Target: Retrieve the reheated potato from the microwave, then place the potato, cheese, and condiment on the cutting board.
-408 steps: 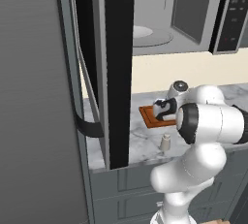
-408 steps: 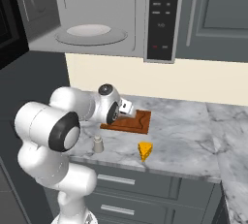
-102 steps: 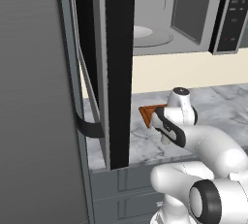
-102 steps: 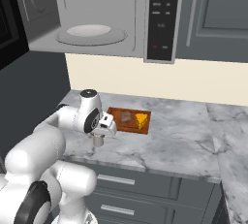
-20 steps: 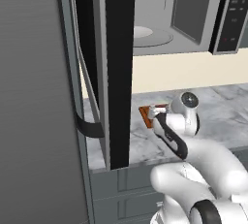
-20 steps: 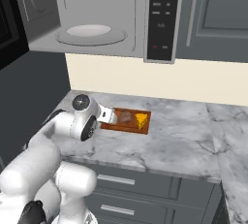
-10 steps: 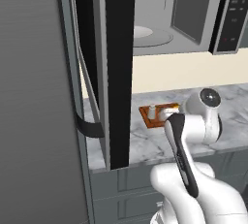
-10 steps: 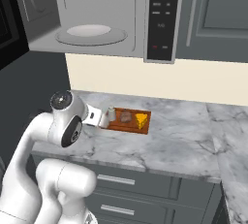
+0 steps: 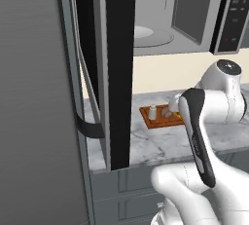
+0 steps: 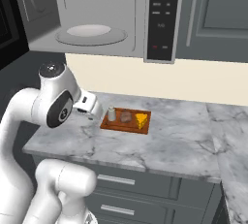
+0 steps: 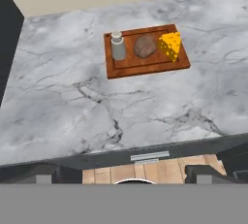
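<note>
Upright off-white condiment (image 11: 117, 46) on cutting board (image 11: 145, 66)

A grey marble counter (image 11: 72, 102) carries the cutting board (image 11: 145, 65).

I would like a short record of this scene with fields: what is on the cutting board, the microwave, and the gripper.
cutting board: lies flat on the marble counter
on the board: condiment upright, potato in the middle, cheese at the other end
microwave: door open, white plate on the grey turntable
gripper: open, holds nothing, drawn back from the board
</note>
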Robot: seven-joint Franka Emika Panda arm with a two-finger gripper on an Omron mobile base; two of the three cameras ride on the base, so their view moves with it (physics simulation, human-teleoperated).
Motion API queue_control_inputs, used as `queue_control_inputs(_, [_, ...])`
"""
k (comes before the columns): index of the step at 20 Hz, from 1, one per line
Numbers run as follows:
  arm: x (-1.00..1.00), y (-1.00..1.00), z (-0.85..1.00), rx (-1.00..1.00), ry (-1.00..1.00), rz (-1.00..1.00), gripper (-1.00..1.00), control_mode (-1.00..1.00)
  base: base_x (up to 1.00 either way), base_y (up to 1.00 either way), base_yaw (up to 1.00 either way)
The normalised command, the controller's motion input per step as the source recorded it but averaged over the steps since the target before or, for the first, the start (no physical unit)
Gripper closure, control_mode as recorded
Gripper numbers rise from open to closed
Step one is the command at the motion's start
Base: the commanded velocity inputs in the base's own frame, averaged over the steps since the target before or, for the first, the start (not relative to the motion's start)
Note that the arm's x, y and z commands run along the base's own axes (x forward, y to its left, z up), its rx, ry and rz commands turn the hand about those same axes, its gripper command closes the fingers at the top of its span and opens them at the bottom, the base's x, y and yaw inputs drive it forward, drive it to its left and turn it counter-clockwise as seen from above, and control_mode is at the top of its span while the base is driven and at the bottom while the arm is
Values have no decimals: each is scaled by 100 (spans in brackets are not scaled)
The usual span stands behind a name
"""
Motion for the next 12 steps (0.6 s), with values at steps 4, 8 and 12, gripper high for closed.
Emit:
queue_control_inputs(4, [-62,0,25,1,11,0,-100,-100,0,0,0])
queue_control_inputs(8, [-63,6,2,0,3,0,-100,-100,0,0,0])
queue_control_inputs(12, [-49,30,0,0,0,0,-100,-100,0,0,0])
